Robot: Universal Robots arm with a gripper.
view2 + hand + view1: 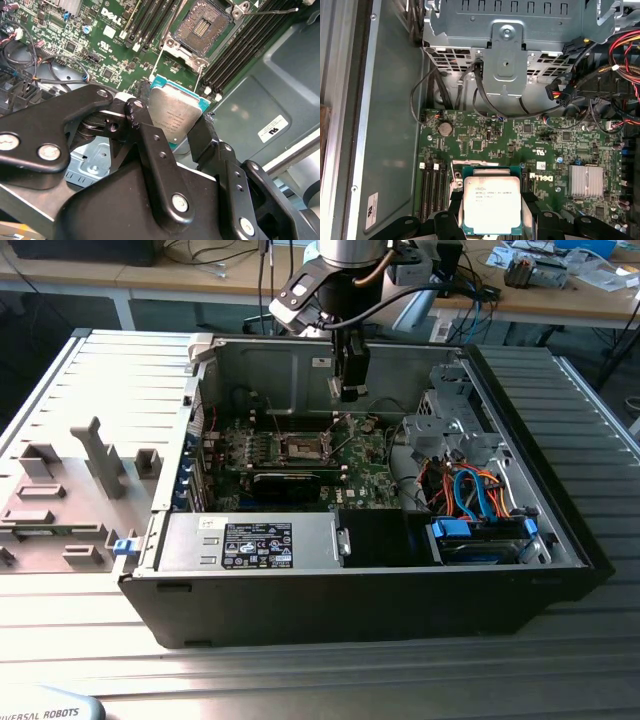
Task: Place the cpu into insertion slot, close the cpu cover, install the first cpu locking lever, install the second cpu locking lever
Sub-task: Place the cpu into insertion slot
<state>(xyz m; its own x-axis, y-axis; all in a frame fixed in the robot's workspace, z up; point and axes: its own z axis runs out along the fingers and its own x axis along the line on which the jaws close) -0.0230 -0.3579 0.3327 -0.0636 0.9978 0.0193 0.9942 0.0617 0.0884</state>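
Gripper state: the cpu (175, 112) is being clamped by its two opposite edges between the black fingers (136, 111) of the gripper (348, 392); the jaws are being kept apart only by the chip's width.
Gripper position: in the exterior view, the gripper is being held inside the open computer case (560, 540), above the motherboard (372, 455) and clear of it.
Cpu position: the chip is being carried in the air, near the insertion slot (200, 27) but apart from it; nothing on the board is being touched by it.
Cpu attitude: the dull silvery top (491, 202) is being shown to the first wrist view, with a green rim around it.
Insertion slot: the slot is being left uncovered, and its contact field is being exposed in the second wrist view; in the exterior view it is being seen at the middle of the board (300, 447).
Locking levers: thin wire rods (156, 64) (272, 11) are being seen standing off the slot's frame, not latched down.
Cpu cover: its position cannot be told.
Surroundings: the slot is being flanked by memory slots (150, 20); a black graphics card (290, 483) and a grey power supply (250, 540) are being seen nearer the exterior camera.
Cabling: orange and blue cables (480, 490) are being seen at the exterior view's right.
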